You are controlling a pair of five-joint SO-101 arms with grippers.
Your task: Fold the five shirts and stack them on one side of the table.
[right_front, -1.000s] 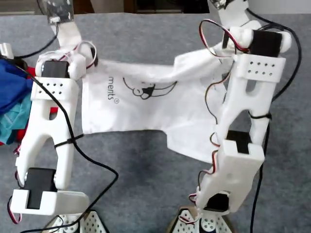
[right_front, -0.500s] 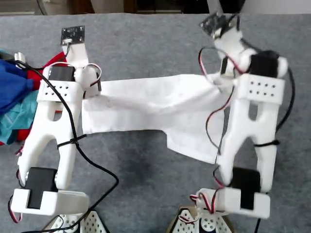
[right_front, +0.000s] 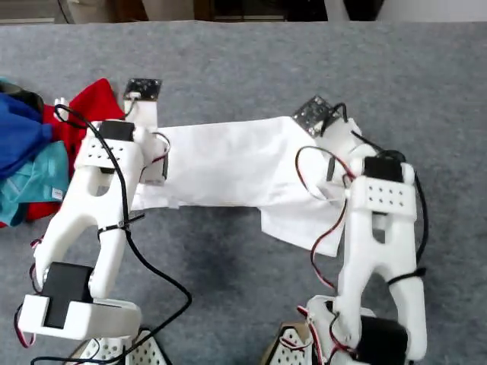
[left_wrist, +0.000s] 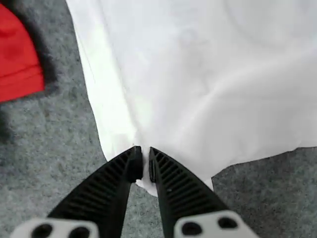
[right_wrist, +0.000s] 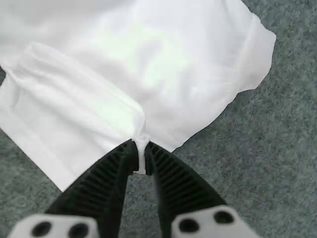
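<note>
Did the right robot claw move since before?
Yes. In the high view the right gripper, shut on the white shirt, has come away from the table's far edge, toward its near edge.

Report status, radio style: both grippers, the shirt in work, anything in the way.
Left gripper shut on edge of white fabric shirt. Right gripper shut on its other end. Red, blue and teal clothes heap nearby, not touching shirt.

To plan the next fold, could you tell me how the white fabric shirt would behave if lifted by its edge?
The white fabric shirt is probably floppy: it bunches into creases where the right gripper pinches it. Likely light, since the left gripper holds a thin edge. It may drag on the rough grey tabletop.
</note>
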